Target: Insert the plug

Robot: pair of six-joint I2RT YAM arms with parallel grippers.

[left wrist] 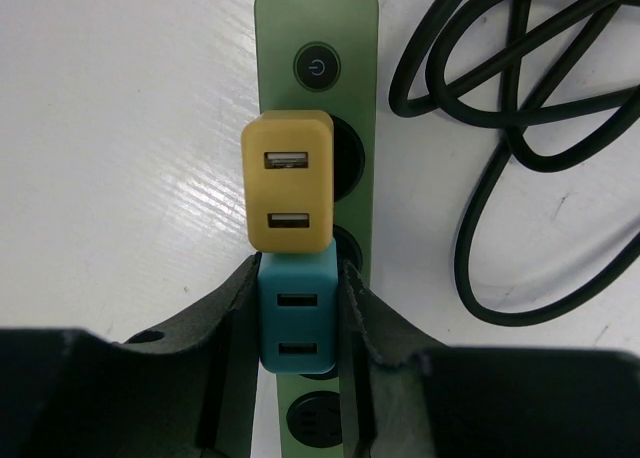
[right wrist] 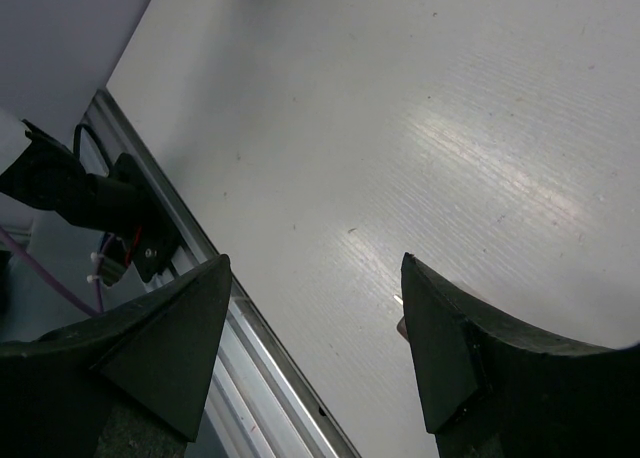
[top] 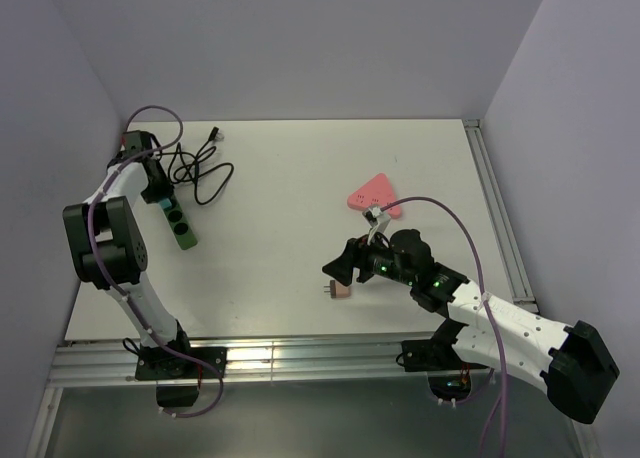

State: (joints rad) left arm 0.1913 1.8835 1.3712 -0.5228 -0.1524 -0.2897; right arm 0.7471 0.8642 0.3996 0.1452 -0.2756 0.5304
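Seen from the top camera, the left arm reaches to the far left of the white surface (top: 280, 178), where the left claw (top: 160, 200) sits over one end of a green power strip (top: 182, 233) with a teal plug (top: 164, 211) under it. A coiled black cable (top: 200, 170) lies just beside the strip. Well apart, toward the right, the right claw (top: 342, 266) hovers spread above a small pinkish plug (top: 340, 290) lying on the surface, with a pink triangular piece (top: 373, 193) farther back. In the left wrist camera, the left claw (left wrist: 300, 270) is closed narrowly on the teal plug (left wrist: 297, 323), one finger pressed to each side. The plug stands on the green power strip (left wrist: 365, 78) directly below a yellow plug (left wrist: 290, 183) seated there, the two touching. The black cable (left wrist: 520, 128) loops to the right. In the right wrist camera, the right claw (right wrist: 315, 263) is wide and holds nothing. A pale sliver of the small pinkish plug (right wrist: 400, 326) peeks out beside one finger (right wrist: 440, 348), and a metal rail (right wrist: 270, 378) borders the surface (right wrist: 450, 128).
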